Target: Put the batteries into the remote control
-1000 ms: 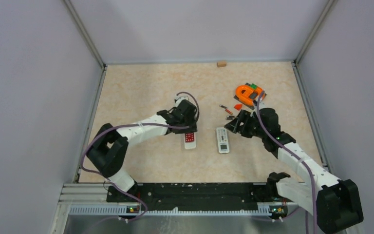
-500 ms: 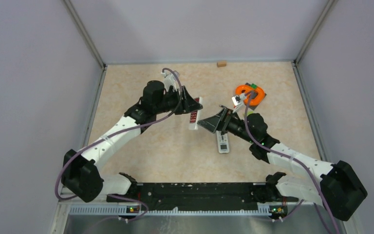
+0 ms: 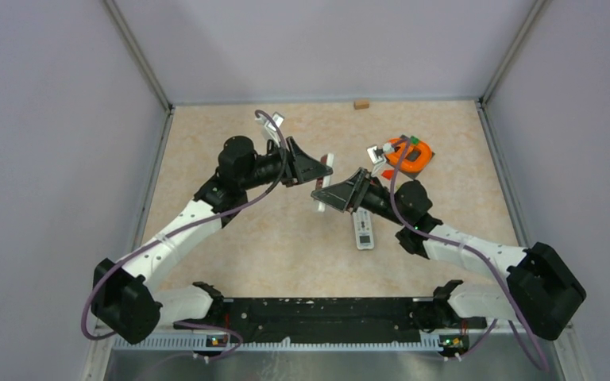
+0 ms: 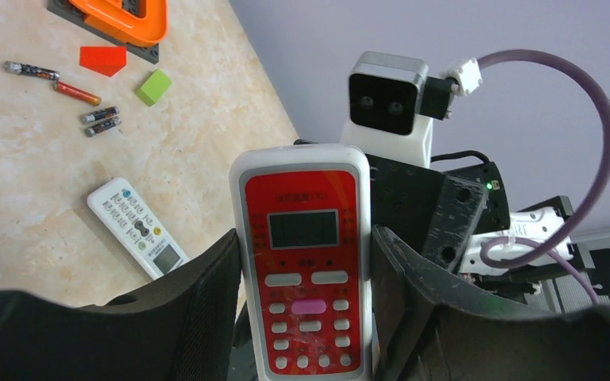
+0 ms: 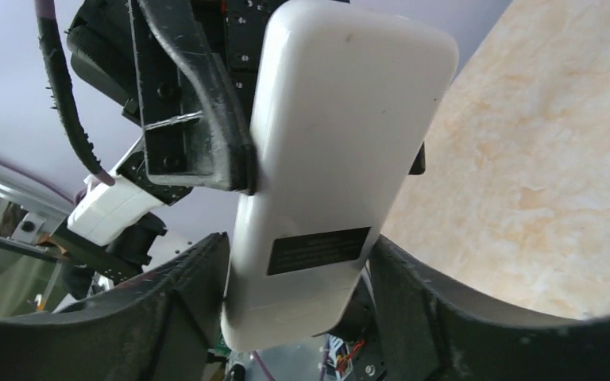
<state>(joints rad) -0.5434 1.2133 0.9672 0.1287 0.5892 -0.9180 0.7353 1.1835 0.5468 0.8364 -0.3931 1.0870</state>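
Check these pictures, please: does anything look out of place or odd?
Only mildly. Several slim dark batteries lie scattered loose on the beige marbled table, beside a green block, and a small tan block sits alone at its far edge. Nothing looks spilled or damaged.

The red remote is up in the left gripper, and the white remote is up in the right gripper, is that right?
Not quite. The red remote is held up in the left gripper, but the white remote lies on the table, not in the right gripper. The left wrist view shows it lying there. The right gripper instead flanks the red remote's white back.
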